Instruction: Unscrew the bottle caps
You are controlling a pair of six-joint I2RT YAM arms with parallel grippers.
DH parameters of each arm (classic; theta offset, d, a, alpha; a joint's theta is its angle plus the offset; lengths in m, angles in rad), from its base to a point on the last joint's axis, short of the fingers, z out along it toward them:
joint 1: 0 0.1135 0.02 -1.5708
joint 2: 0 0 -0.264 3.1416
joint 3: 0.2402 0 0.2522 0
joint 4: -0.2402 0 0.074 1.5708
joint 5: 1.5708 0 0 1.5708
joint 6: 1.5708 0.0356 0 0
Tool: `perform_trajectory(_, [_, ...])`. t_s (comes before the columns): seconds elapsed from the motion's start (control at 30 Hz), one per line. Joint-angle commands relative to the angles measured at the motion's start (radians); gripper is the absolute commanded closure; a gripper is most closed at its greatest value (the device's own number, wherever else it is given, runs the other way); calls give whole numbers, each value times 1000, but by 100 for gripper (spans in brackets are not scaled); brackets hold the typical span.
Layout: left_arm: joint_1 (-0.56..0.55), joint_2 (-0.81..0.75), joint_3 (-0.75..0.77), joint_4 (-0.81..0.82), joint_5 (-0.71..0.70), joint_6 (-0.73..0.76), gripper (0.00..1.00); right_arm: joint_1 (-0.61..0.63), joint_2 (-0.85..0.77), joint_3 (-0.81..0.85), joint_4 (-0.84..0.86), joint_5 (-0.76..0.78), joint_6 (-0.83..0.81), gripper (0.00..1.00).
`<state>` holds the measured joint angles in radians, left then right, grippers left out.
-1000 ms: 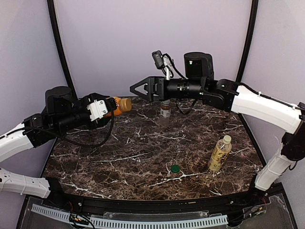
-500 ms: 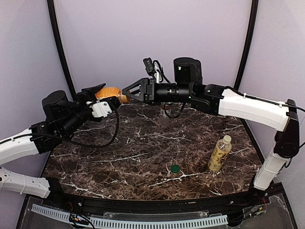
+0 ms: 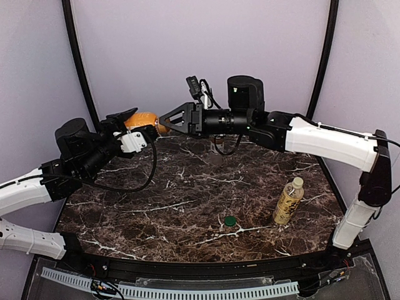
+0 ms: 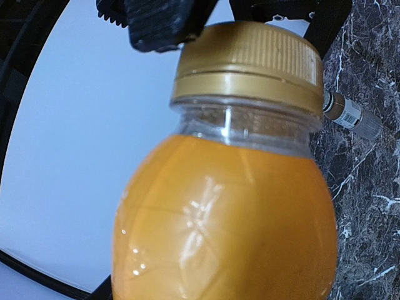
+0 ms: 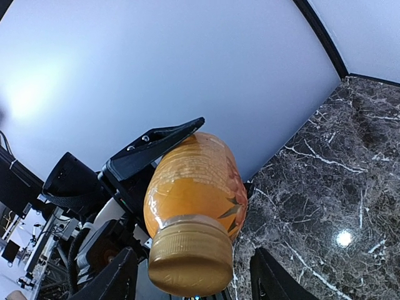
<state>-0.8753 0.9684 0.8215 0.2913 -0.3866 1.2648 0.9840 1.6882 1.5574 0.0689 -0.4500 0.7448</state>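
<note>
Starting with the biggest things, you have two arms meeting in the air above the far-left part of the worktop (image 3: 156, 187). Your left gripper (image 3: 132, 125) is closed on the body of the orange bottle (image 3: 142, 119) and holds it clear of the surface, with the gold cap (image 5: 190, 262) pointing at the other arm. Your right gripper (image 3: 164, 123) has its fingers partly closed, one on each side of that cap. In the left wrist view one toothed finger (image 4: 156, 22) lies against the cap's rim, yet the right wrist view shows a gap on both sides, so the cap is not yet clamped.

You have three bottles. The orange one is aloft. The yellow-labelled bottle (image 3: 289, 201) lies on its side near the right edge. The brownish bottle (image 4: 345, 112), with its white label, sits on the worktop beyond the cap. One loose green cap (image 3: 230, 220) lies toward the near edge, about midway along it.
</note>
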Motion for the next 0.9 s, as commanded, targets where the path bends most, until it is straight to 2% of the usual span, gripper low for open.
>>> perform_trajectory(0.0, [-4,-4,-6,25,-14,-5,76,7,25,27,22,-23,5,40])
perform_trajectory(0.1, [-4,-4,-4,22,-16,-6,76,7,30,26,21,-32,8,44])
perform_trajectory(0.2, [-5,-5,-5,20,-16,-10,75,7,24,22,23,-26,5,58])
perform_trajectory(0.27, [-4,-7,-8,15,-16,-12,76,7,20,20,22,-18,-1,71])
perform_trajectory(0.33, [-5,-10,-8,3,-13,-19,76,6,15,20,16,-11,-11,92])
perform_trajectory(0.37, [-4,-11,-8,-6,-2,-27,76,7,13,20,9,-7,-27,100])
perform_trajectory(0.43, [-4,-16,19,-92,37,-76,76,8,6,22,-8,-3,-83,100])
perform_trajectory(0.5, [-5,-17,72,-265,114,-167,77,14,-1,36,-32,-16,-189,100])
perform_trajectory(0.6, [-4,0,145,-585,252,-329,81,61,-15,74,-137,19,-443,100])
perform_trajectory(0.67, [-4,14,183,-697,345,-394,82,101,-22,91,-190,72,-638,100])
perform_trajectory(0.77, [-4,32,227,-757,437,-449,85,143,-16,115,-241,155,-850,100])
perform_trajectory(0.87, [-5,45,262,-785,468,-499,87,148,-14,124,-266,157,-960,100])
